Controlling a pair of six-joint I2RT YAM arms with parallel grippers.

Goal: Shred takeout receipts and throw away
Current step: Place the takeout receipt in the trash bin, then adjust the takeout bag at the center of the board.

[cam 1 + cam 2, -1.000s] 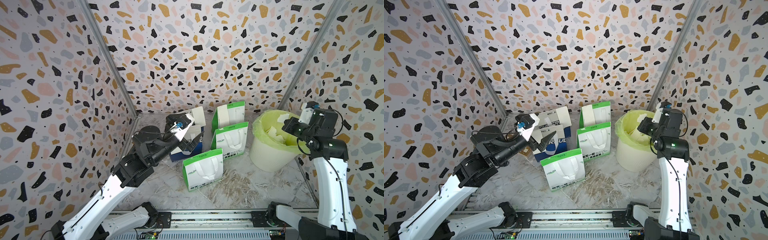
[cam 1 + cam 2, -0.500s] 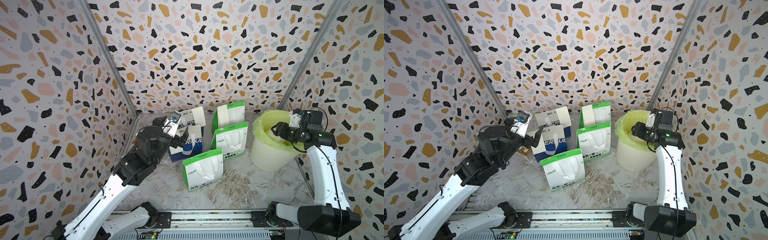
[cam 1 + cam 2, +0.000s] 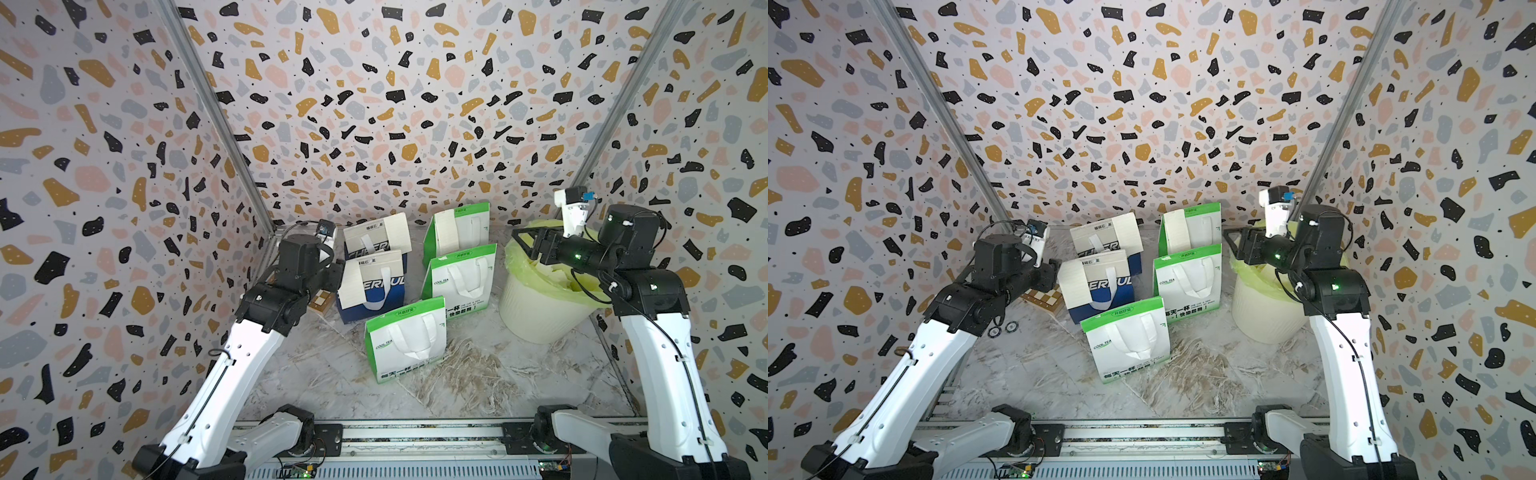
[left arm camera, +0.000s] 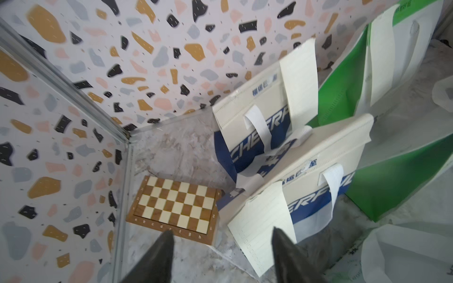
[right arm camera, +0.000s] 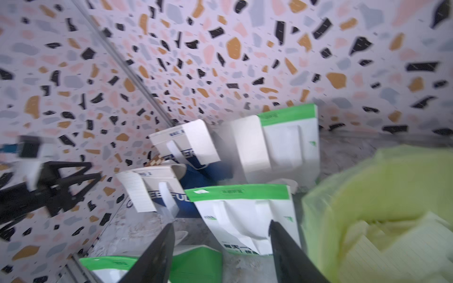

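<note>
Receipt [image 3: 351,282] upright on blue bag [image 3: 395,297], long axis vertical.

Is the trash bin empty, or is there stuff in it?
Not empty. The bin holds cream, ruled receipt pieces inside its yellow-green liner.

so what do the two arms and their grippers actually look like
Both arms match: the left arm and right arm have white links between black joints, with thin black cables tied along the white parts. The left gripper and right gripper have dark, pointed, tapering fingers. Each wrist carries a small white camera with a blue plug, and small green lights glow on the right arm.
</note>
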